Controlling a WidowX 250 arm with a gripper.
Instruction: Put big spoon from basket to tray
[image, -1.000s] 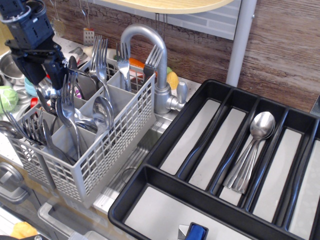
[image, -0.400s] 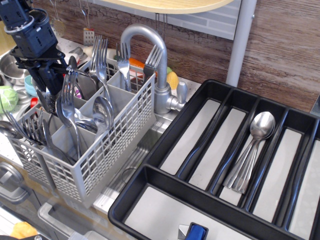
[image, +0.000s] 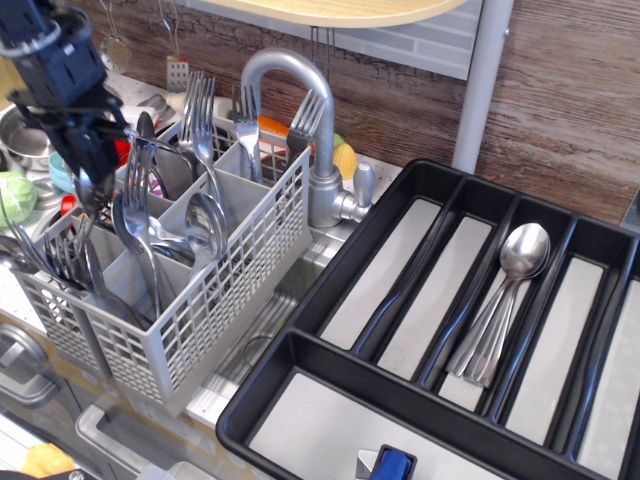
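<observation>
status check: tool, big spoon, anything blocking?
Tool over basket's left end, jaws obscured by cutlery. Big spoon upright in basket, not lifted. Forks crowd it. Tray holds spoons already.

Definitely a kitchen, sink corner of a home-style setup; curved steel faucet sticking up dead centre; grey cutlery basket stuffed with forks and spoons at 9 o'clock; big black cutlery tray with a few spoons lying in one slot at 4 o'clock; wood-look backsplash across 12 to 2; steel pot and colourful dishes way over at 10; pale wooden shelf edge overhead at 12.
</observation>
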